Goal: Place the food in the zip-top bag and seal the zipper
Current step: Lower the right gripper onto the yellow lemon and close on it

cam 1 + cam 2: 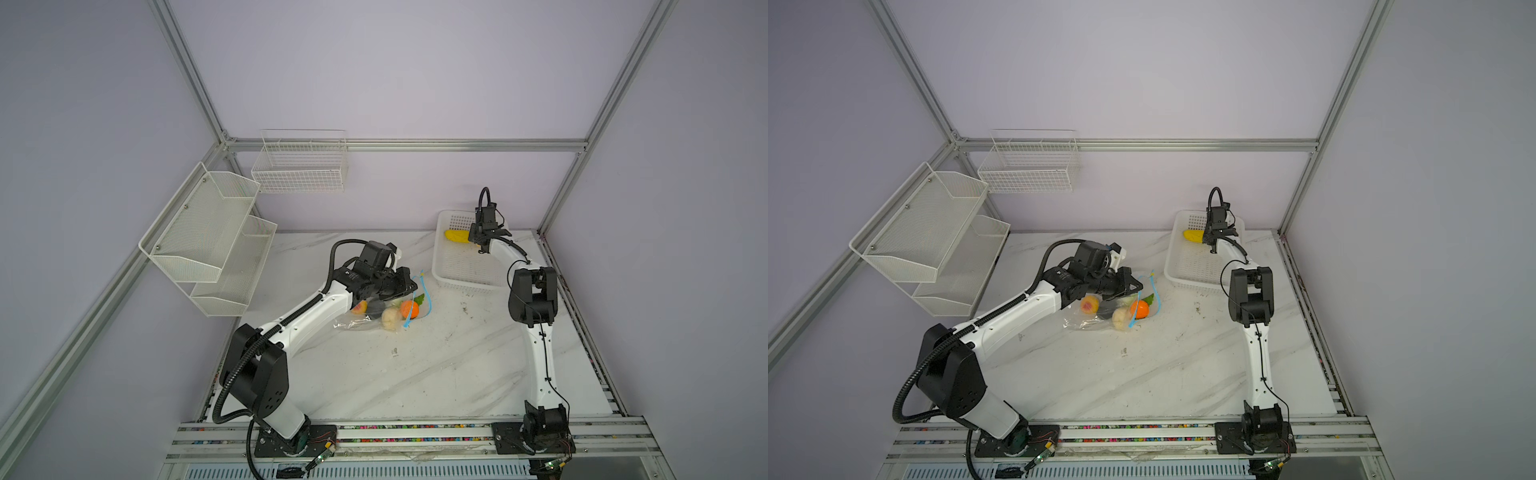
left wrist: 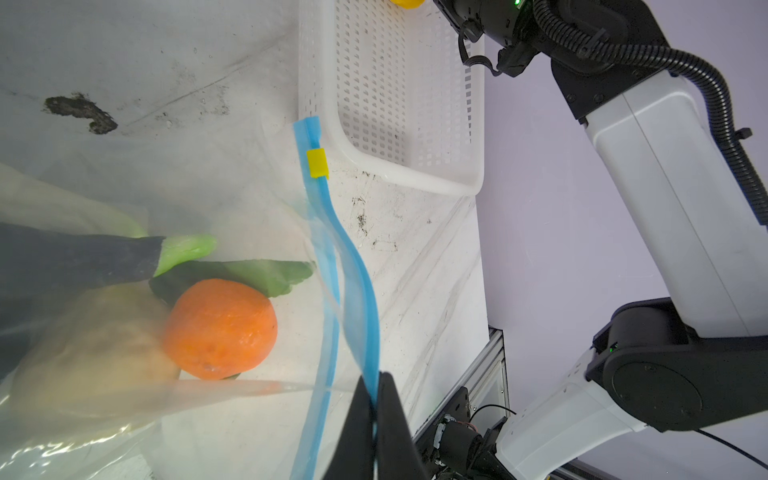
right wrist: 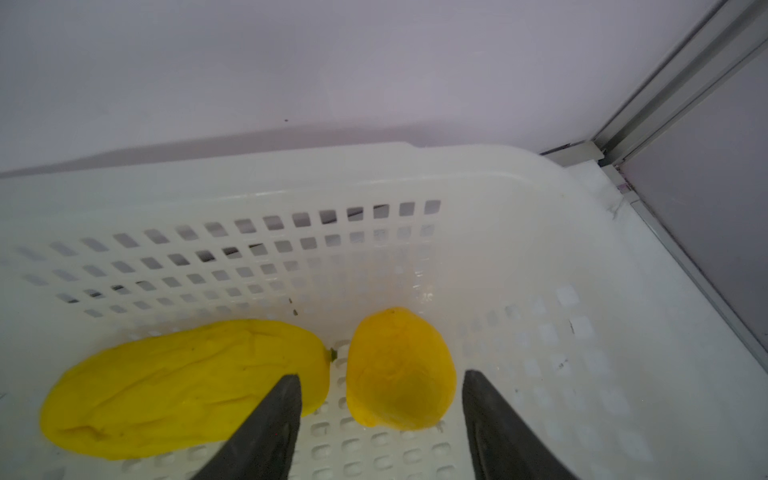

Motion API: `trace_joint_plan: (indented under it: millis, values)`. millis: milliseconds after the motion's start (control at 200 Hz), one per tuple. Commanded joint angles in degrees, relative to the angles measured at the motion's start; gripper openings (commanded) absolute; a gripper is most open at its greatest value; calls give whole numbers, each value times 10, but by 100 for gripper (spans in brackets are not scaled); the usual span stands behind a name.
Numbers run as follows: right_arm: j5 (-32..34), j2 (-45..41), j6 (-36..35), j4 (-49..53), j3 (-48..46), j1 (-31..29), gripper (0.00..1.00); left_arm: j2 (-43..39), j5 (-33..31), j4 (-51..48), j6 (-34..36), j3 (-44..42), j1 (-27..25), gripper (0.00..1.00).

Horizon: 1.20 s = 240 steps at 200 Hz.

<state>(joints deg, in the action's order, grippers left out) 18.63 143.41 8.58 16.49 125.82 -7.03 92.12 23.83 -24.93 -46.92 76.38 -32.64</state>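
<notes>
The zip-top bag [image 1: 361, 320] [image 1: 1088, 322] lies crinkled mid-table, holding food: an orange piece [image 2: 220, 328] [image 1: 409, 309], a cream piece [image 1: 390, 319], a peach-coloured piece [image 1: 360, 307] and a dark piece with a green end [image 2: 83, 262]. Its mouth gapes, and the zipper [image 2: 328, 232] has its yellow slider [image 2: 317, 163] near one end. My left gripper [image 2: 376, 386] [image 1: 409, 286] is shut on one blue strip of the zipper. My right gripper [image 3: 380, 374] [image 1: 478, 245] hangs open inside the white basket [image 3: 291, 174]. Its fingers straddle a small yellow piece [image 3: 399, 365] without touching it. A longer yellow piece [image 3: 183, 386] lies beside.
The perforated basket [image 1: 461, 274] stands at the back right of the marble table, near the corner post. White mesh shelves [image 1: 208, 237] hang on the left wall and a wire basket [image 1: 299, 166] on the back wall. A dark stain [image 2: 83, 112] marks the tabletop.
</notes>
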Motion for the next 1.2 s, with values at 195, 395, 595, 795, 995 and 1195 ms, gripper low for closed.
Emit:
trace_joint_plan:
  millis: [195,395,595,795,995,1195]
  values:
    - [-6,48,-25,29,62,14,66,11,7,2,14,34,4,0]
    - [-14,69,-25,28,75,20,66,17,7,1,13,38,4,0]
    - [-25,87,-24,27,93,23,64,23,9,1,12,43,4,0]
    - [-39,104,-27,27,112,25,62,27,8,-2,13,49,4,0]
    - [-62,111,-29,22,117,26,60,28,7,-3,13,50,4,0]
    - [-72,111,-20,28,116,27,57,28,6,-4,14,51,4,0]
